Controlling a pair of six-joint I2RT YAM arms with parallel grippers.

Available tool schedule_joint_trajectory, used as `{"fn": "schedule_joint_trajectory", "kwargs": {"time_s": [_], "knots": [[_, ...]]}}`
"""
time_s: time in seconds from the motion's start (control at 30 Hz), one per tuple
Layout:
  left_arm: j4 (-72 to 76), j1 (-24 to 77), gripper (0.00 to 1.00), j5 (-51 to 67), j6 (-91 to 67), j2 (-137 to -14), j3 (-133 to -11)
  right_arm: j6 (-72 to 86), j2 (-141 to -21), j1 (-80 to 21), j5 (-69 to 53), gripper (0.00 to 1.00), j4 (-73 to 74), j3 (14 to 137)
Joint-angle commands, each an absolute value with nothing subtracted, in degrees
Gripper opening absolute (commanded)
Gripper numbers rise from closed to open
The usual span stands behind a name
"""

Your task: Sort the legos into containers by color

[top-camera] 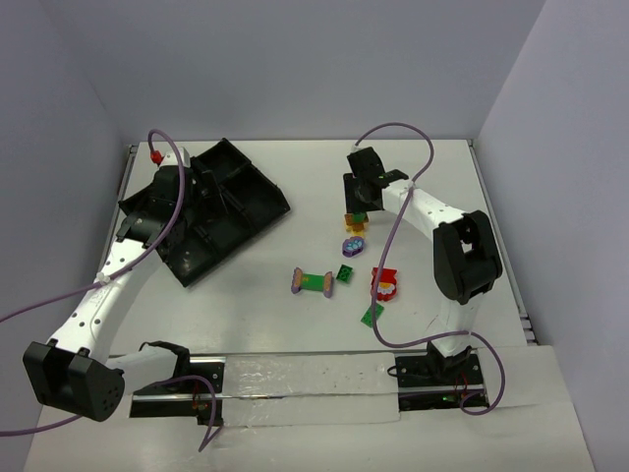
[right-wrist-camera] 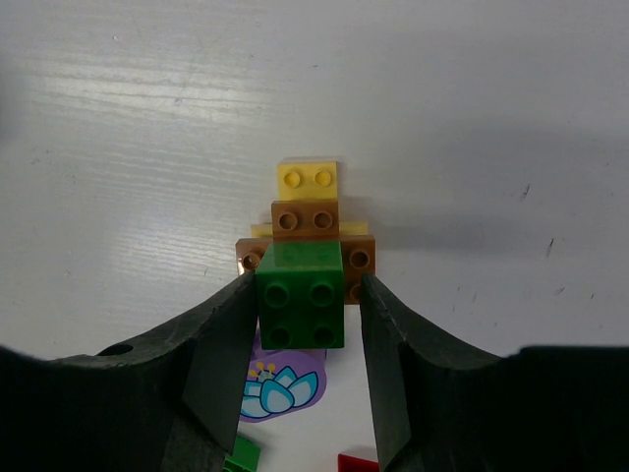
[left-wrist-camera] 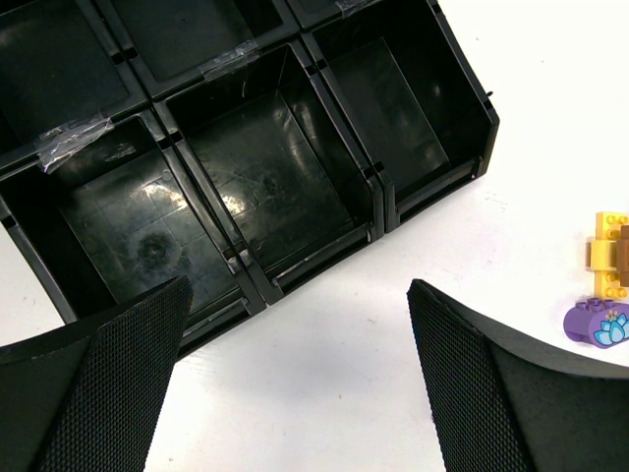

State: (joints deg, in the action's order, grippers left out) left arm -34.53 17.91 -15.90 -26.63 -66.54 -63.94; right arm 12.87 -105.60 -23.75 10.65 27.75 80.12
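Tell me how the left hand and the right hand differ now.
The left hand is wide open and empty; the right hand is narrower, its fingers on either side of a green brick. The left hand hovers over the black tray; the right hand, over loose bricks. Both have black fingers.

White worktop; black plastic divided tray lies far left, set at an angle; loose cluster mid-right: yellow-and-brown brick stack, purple rounded brick just beside it; small green square brick; green bar with purple ends; red-and-white brick; flat green plate nearest the bases
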Motion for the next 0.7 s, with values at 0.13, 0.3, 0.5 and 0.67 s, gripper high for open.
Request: {"fn": "schedule_joint_trajectory", "kwargs": {"time_s": [0.13, 0.3, 0.5, 0.67], "knots": [[-33.3, 18.2, 0.99, -15.4, -26.9, -65.7, -64.6, 13.7, -106.0, -23.9, 11.9, 0.53, 27.2, 80.1], [-33.2, 18.2, 0.99, -15.5, -27.1, -65.8, -64.4, 13.9, -106.5, -24.0, 11.4, 0.53, 27.2, 79.8], [-33.2, 18.2, 0.99, -15.4, -27.1, -65.9, -64.5, 14.3, -106.5, -24.3, 11.4, 0.52, 26.5, 78.5], [-33.2, 18.2, 0.99, -15.3, -27.1, -65.9, -64.6, 14.3, -106.0, -24.3, 11.8, 0.27, 25.9, 78.1]]}}
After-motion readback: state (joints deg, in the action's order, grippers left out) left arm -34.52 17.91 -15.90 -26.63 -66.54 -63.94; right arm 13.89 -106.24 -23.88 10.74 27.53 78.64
